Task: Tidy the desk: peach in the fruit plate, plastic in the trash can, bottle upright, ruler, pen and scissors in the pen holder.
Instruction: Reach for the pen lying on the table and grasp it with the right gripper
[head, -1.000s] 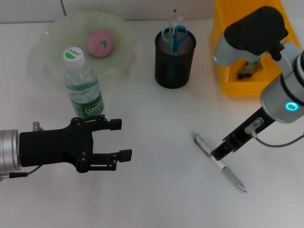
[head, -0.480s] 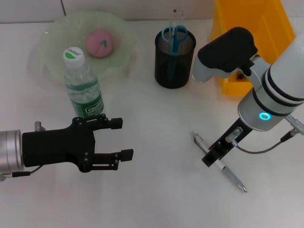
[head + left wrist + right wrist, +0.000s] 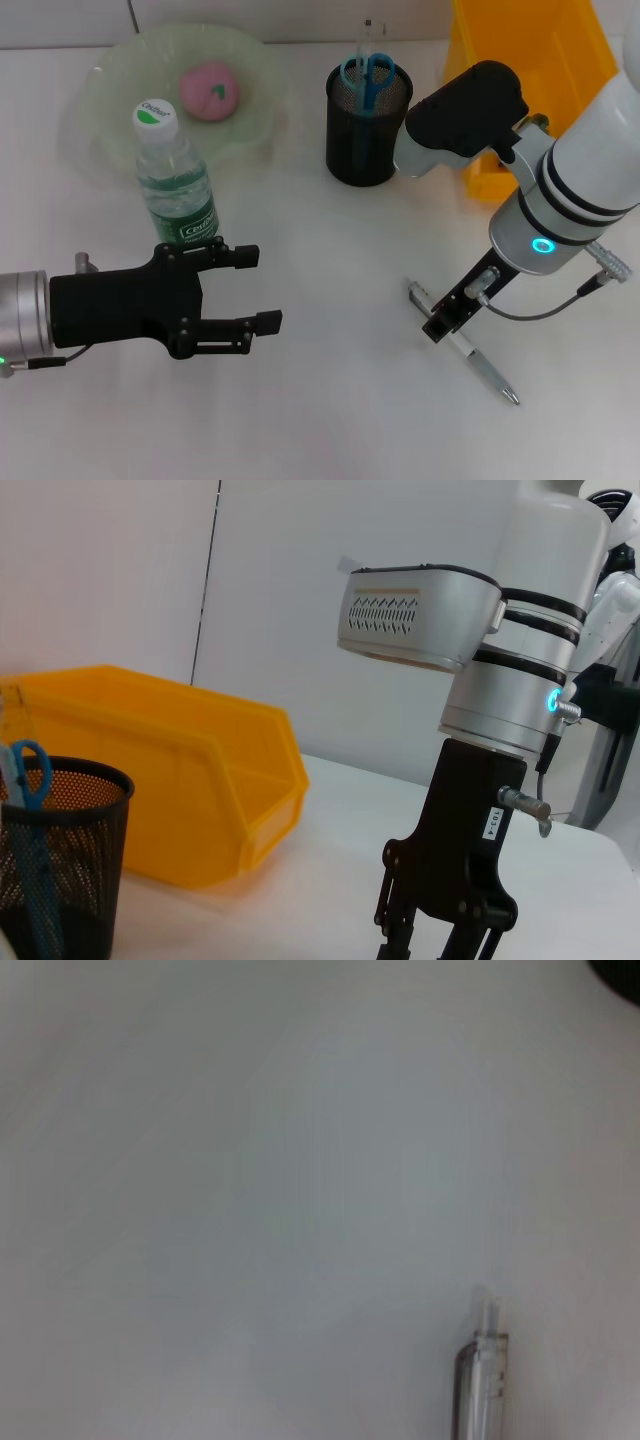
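The right end effector (image 3: pixel 440 326) is down at the counter (image 3: pixel 330 400), set right over the middle of the pen (image 3: pixel 463 343), which lies flat at a slant with its clip end toward the pen holder and its tip pointing to the near right. Its fingers are about half open and closing, not yet shut on the pen, though the head view shows only the dark tip of the tool against the pen's barrel, and the left wrist view shows the fingers apart, with only their very tips cut off at the frame edge. In the right wrist view only the clear end of the pen (image 3: pixel 478 1380) shows against the bare white counter (image 3: pixel 250 1180).

The left end effector (image 3: pixel 225 292) hangs released over the near left of the counter, its two fingers spread wide with nothing between them, just in front of the bottle (image 3: pixel 176 180). The bottle stands upright with its cap on, at the near edge of the fruit plate (image 3: pixel 120 70), and the peach (image 3: pixel 209 90) lies in that plate.

The black mesh pen holder (image 3: pixel 367 125) stands at the back centre and holds the blue-handled scissors (image 3: pixel 368 75) and a clear ruler (image 3: pixel 369 35). Just to its right sits the yellow trash can (image 3: pixel 520 40), partly hidden behind the right arm.
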`<act>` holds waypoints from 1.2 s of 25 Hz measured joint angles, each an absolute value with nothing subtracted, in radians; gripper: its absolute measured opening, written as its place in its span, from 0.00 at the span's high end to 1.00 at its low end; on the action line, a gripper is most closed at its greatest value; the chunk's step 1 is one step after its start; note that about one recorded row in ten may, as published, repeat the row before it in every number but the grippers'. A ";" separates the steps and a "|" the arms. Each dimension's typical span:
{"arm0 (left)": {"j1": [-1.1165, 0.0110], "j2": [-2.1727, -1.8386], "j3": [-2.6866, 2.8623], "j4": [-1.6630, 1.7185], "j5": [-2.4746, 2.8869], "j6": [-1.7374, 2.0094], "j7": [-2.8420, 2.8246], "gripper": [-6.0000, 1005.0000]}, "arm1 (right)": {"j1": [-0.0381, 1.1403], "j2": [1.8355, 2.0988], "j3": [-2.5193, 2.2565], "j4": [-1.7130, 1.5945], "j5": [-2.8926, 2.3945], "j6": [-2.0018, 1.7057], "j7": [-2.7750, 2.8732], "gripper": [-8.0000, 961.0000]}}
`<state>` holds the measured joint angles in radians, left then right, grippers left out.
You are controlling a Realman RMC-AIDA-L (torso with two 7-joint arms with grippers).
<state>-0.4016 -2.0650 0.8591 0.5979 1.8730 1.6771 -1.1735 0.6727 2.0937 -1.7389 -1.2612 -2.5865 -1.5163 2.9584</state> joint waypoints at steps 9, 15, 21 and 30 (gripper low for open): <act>-0.402 -2.066 0.859 0.597 1.873 1.666 -1.167 0.16 | 0.685 2.092 -1.757 -1.234 -2.594 -1.486 2.957 0.50; -0.402 -2.066 0.860 0.597 1.873 1.663 -1.167 0.16 | 0.699 2.092 -1.787 -1.224 -2.603 -1.482 2.956 0.53; -0.403 -2.066 0.860 0.596 1.873 1.661 -1.167 0.16 | 0.704 2.093 -1.799 -1.221 -2.610 -1.474 2.956 0.57; -0.405 -2.068 0.861 0.586 1.873 1.658 -1.159 0.16 | 0.711 2.094 -1.817 -1.217 -2.610 -1.467 2.956 0.70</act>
<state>-0.4052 -2.0678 0.8606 0.5861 1.8730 1.6581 -1.1590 0.7113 2.0939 -1.8174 -1.2167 -2.6098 -1.4666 2.9562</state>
